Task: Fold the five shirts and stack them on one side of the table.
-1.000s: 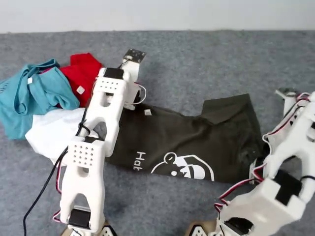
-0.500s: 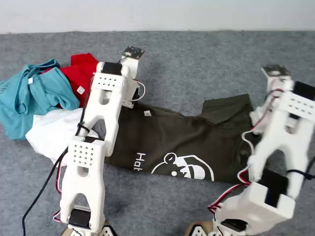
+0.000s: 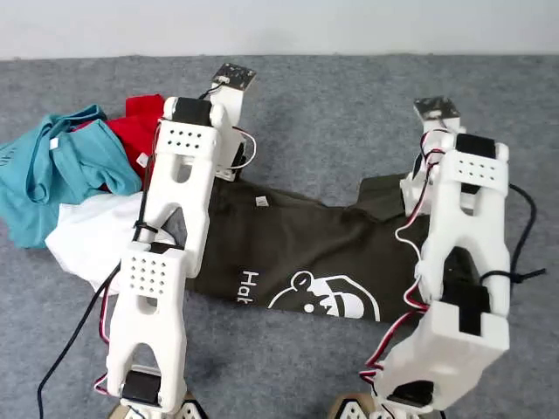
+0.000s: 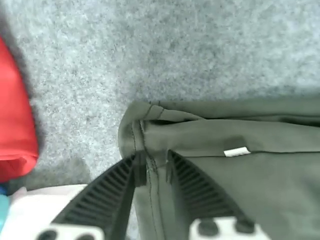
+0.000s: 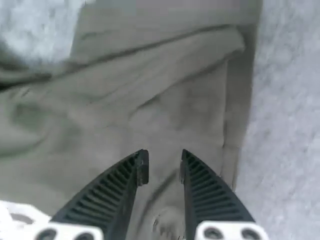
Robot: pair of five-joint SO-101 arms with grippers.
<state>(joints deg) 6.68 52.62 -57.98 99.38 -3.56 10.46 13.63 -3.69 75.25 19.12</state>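
Dark olive shirt (image 3: 332, 240) lies spread, front and white print (image 3: 336, 298) upward, across the middle of the grey felt table (image 3: 332, 105). A small white label (image 4: 236, 151) sits near its far edge.

Left gripper (image 4: 151, 167) stands at the shirt's far corner on the side of the pile. Its ribbed jaws are a narrow gap apart above the stitched hem, no fabric caught between them. The left arm (image 3: 179, 201) stretches from the near table edge straight out over that side of the shirt and hides its border in the high view.

Right gripper (image 5: 162, 167) points down over the opposite end of the shirt with its jaws a narrow gap apart. Creased cloth shows through the gap, and whether the tips touch it cannot be told. The right arm (image 3: 467, 227) reaches out likewise and covers the shirt's edge on that side.

Beside the left arm lies a loose pile: a teal shirt (image 3: 61, 166), a red shirt (image 3: 144, 127) behind it and a white shirt (image 3: 92, 231) nearest, each partly hidden by the others.
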